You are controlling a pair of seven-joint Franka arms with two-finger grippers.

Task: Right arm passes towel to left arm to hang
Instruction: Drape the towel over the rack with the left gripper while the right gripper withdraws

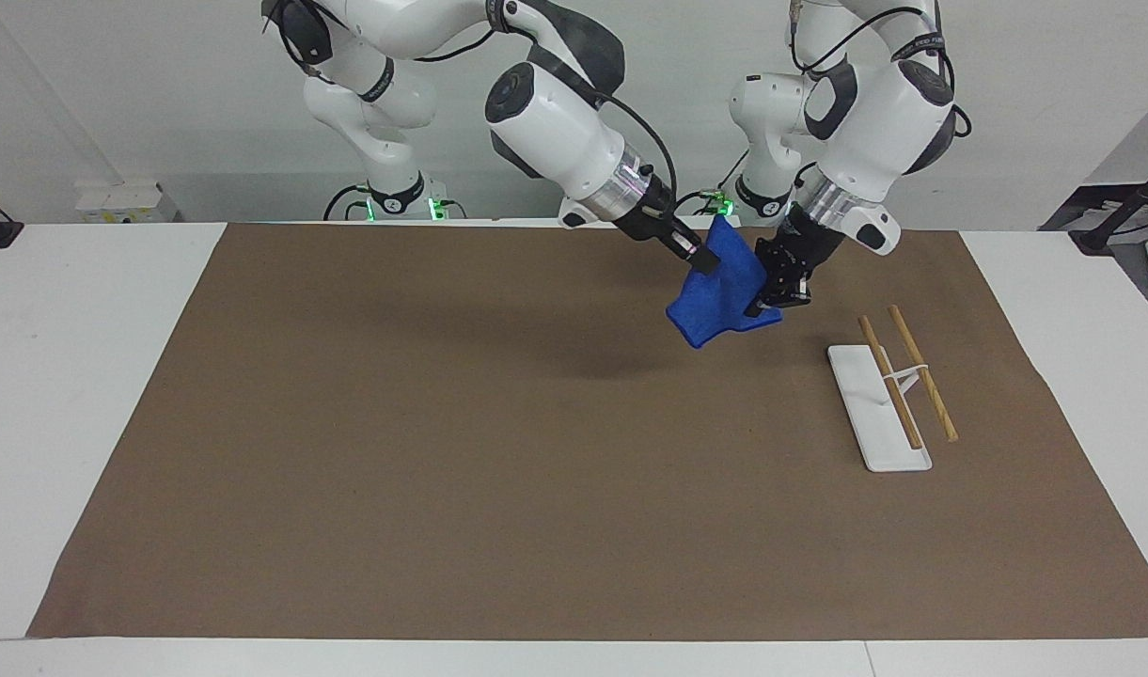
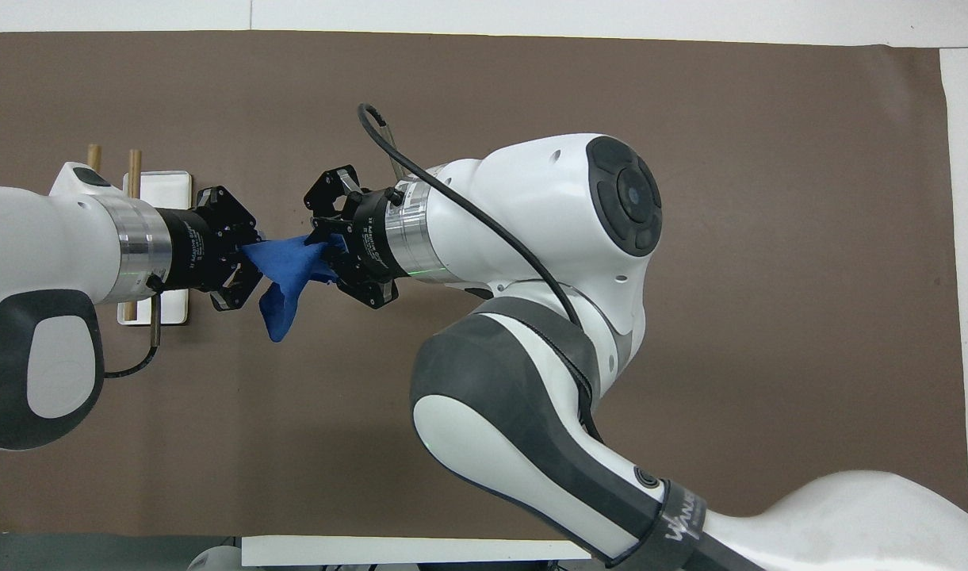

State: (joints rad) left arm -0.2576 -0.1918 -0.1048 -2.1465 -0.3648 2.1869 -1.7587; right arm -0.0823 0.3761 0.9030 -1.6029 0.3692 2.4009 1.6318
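Overhead view: both arms' jaws clamp the blue towel [image 2: 281, 274] in the air above the brown mat [image 2: 690, 95]

You've got a bright blue towel [image 1: 719, 296], plain brown mat [image 1: 442, 451] on the white tabletop [image 1: 75, 376], white arms with black bands, and a white rack [image 1: 865, 404] with tan wooden rods.

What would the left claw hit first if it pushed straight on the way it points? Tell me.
Likely the brown mat on the table: the left claw, shut on the towel, points mostly down at it. Depth is hard to judge.
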